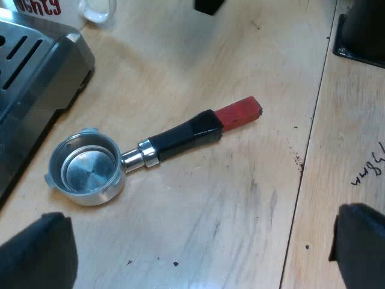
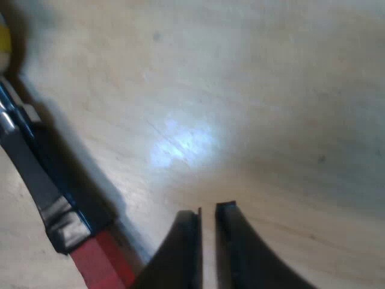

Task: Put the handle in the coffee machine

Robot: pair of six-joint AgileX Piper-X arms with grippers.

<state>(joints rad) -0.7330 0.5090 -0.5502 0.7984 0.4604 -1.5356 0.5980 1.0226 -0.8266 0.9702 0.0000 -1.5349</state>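
Note:
The metal holder (image 1: 87,171) lies flat on the wooden table, its round basket facing up beside the espresso machine (image 1: 36,72). Its dark handle (image 1: 180,137) points away from the machine and ends in red (image 1: 239,112). My left gripper (image 1: 198,253) hovers above the holder, open, with its fingers spread wide and nothing between them. In the right wrist view, my right gripper (image 2: 207,211) is low over the bare wood, shut, holding nothing. The holder's handle (image 2: 30,174) and its red end (image 2: 99,265) lie a short way beside it.
A mug (image 1: 96,9) with red lettering stands past the machine. A dark-based object (image 1: 361,30) sits across a seam (image 1: 313,132) in the table. A small black shape (image 1: 207,5) shows beyond the red end. Handwriting (image 1: 368,168) marks the wood.

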